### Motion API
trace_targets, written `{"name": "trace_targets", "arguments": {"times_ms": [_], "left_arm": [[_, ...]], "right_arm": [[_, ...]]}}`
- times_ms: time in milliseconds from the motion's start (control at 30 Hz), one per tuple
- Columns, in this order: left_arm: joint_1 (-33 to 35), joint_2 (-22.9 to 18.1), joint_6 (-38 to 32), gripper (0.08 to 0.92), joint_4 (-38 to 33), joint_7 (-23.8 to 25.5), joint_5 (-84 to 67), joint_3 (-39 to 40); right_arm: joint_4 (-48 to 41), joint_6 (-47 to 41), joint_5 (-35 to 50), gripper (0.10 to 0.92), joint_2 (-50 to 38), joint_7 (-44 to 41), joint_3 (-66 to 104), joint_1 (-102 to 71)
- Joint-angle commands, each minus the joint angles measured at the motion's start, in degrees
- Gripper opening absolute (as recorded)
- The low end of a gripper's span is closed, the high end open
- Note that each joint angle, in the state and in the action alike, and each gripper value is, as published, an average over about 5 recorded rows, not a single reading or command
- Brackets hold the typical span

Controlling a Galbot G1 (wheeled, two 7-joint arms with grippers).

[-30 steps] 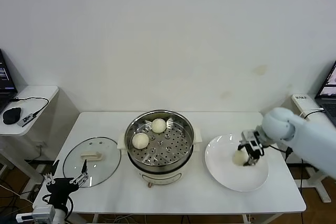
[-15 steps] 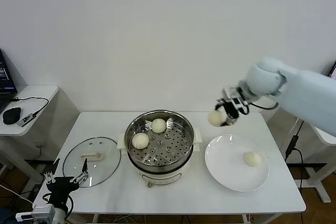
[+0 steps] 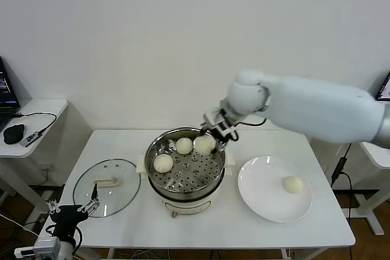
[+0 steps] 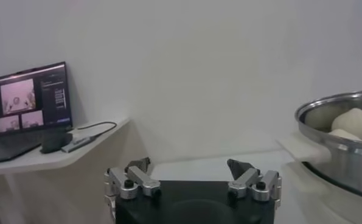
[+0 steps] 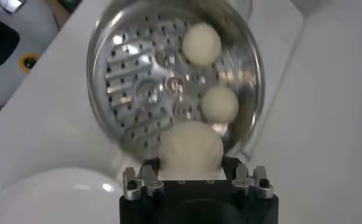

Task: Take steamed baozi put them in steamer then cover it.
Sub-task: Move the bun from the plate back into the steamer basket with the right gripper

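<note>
The steamer (image 3: pixel 159 188) stands mid-table with two baozi on its perforated tray, one at the front left (image 3: pixel 163 163) and one at the back (image 3: pixel 184 145). My right gripper (image 3: pixel 210 139) is shut on a third baozi (image 3: pixel 204 144) and holds it over the steamer's back right rim. In the right wrist view the held baozi (image 5: pixel 190 150) sits between the jaws above the tray (image 5: pixel 138 79). A fourth baozi (image 3: pixel 293 184) lies on the white plate (image 3: pixel 262 199). The glass cover (image 3: pixel 125 181) lies flat left of the steamer. My left gripper (image 3: pixel 74 211) is open and parked at the table's front left corner.
A side table at far left holds a mouse (image 3: pixel 13 133), a cable and a laptop (image 4: pixel 28 106). A second laptop's edge (image 3: pixel 385 92) shows at far right. The steamer's rim and handle (image 4: pixel 302 148) show in the left wrist view.
My right gripper lifted a baozi off the plate and carried it left, from above the plate to over the steamer's back right rim. The left arm stayed parked.
</note>
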Motion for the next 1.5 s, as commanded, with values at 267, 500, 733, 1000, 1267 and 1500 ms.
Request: {"name": "trace_targets", "arguments": {"times_ms": [267, 500, 733, 1000, 1267, 1500], "left_arm": [[0.06, -1.2, 0.06, 0.823, -0.11, 0.04, 0.3, 0.21], [-0.17, -1.26, 0.07, 0.823, 0.24, 0.02, 0.27, 0.21], [-0.33, -1.29, 0.05, 0.823, 0.57, -0.01, 0.22, 0.19], [-0.35, -1.45, 0.06, 0.823, 0.59, -0.01, 0.26, 0.37], [-0.49, -1.44, 0.09, 0.823, 0.25, 0.0, 0.33, 0.66], [-0.5, -0.74, 0.11, 0.823, -0.09, 0.05, 0.19, 0.25]], "right_arm": [[-0.11, 14.78, -15.91, 0.645, 8.26, 3.32, -4.45, -4.38], [-0.54, 16.97, -17.43, 0.645, 10.5, 3.96, -4.57, -5.45], [-1.32, 17.82, -17.45, 0.645, 11.31, 3.95, -4.88, -5.85], [-0.22, 18.0, -16.17, 0.649, 10.44, 3.39, -5.11, -5.25], [2.05, 17.48, -14.95, 0.77, 7.49, 4.31, -4.7, -3.13], [4.49, 16.0, -11.45, 0.822, 1.51, 2.97, -2.59, 1.22]]}}
